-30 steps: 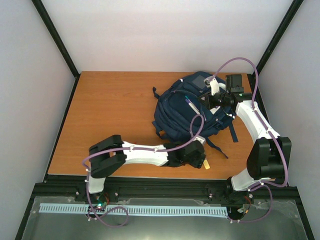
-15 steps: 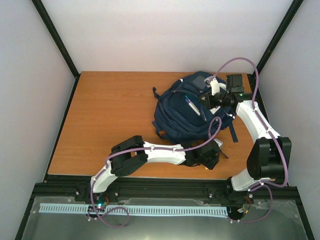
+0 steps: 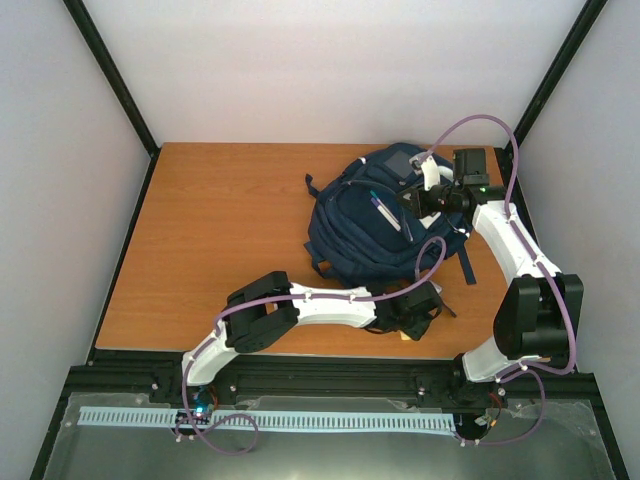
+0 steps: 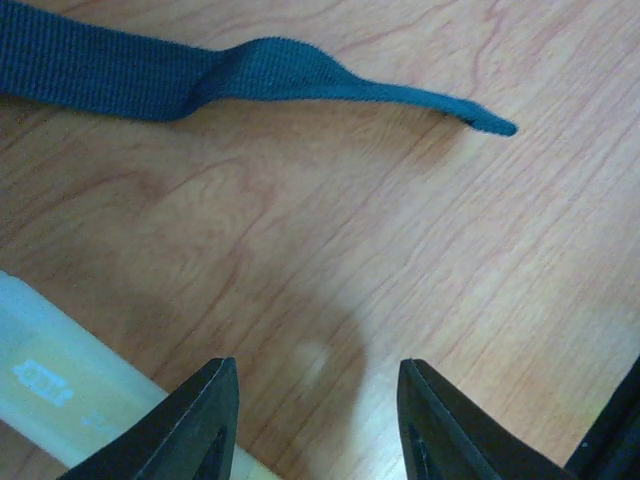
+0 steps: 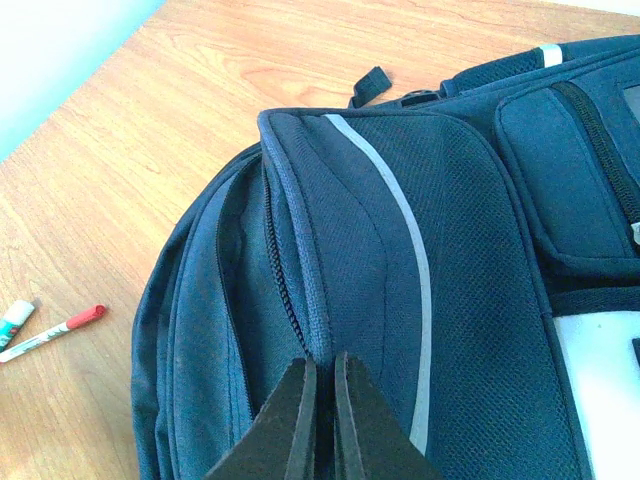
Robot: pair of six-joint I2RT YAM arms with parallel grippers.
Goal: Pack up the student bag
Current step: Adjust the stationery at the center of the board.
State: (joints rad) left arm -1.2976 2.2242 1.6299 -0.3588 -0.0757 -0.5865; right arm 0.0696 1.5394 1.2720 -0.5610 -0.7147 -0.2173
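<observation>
My right gripper [image 5: 325, 362] pinched the student bag [image 3: 350, 240], mid-right on the table [image 3: 220, 230], by its zipper seam. My left gripper [image 4: 313, 370] hovered with its jaws apart over bare wood, a pale tube [image 4: 50, 385] just outside one finger. I judged I should centre over it before closing.

Wooden table [image 3: 220, 230] fills the middle of my top feed, with a pale blue slotted strip [image 3: 260, 420] running along below its near edge. On the right wrist cam I've got a red-capped marker [image 5: 55, 331] lying flat on the wood, with a small white tube [image 5: 15, 322] just beside it. The left wrist cam shows a pale stick with white lettering [image 4: 60, 385], also lying flat.
</observation>
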